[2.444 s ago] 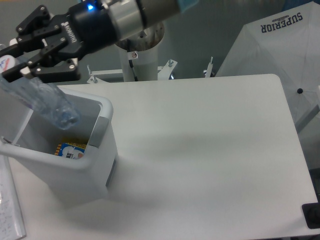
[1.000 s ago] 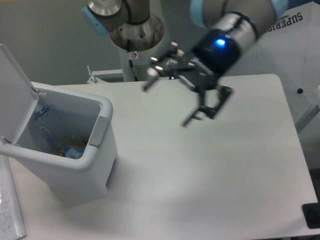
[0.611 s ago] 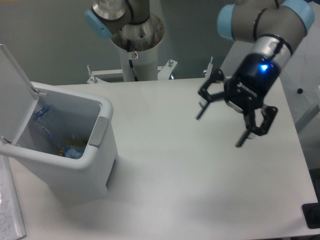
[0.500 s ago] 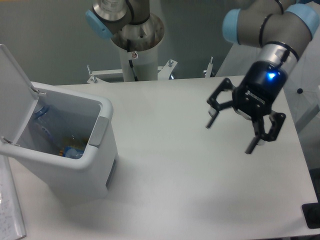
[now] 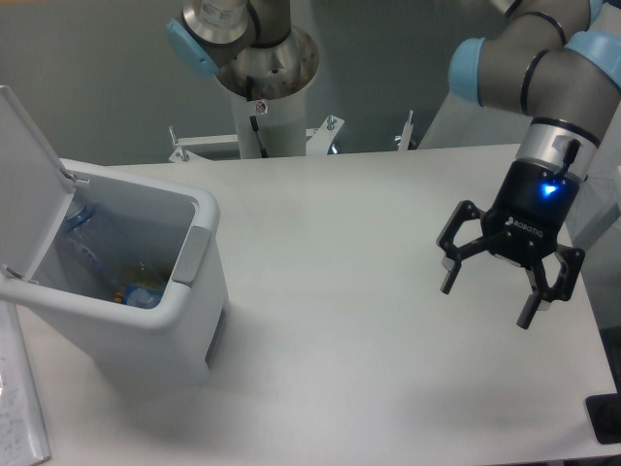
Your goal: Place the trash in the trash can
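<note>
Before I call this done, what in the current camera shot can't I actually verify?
- Contents of the trash can: its front wall hides the lower part; only a bluish bottle and small coloured scraps show.
- The crumpled wrapper: not identifiable.
- Trash can lid: cut off at the left edge.
- Dark object, bottom right: cropped, unidentifiable.
- Gripper: jaws open, empty.

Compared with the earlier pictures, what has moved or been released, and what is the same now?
The gripper let go of the crushed bottle, which now lies inside the trash can. Then the arm swung away from the can, across the table to its right side in the picture, where the gripper hangs open and empty. The trash can has not moved, and its lid is up.
</note>
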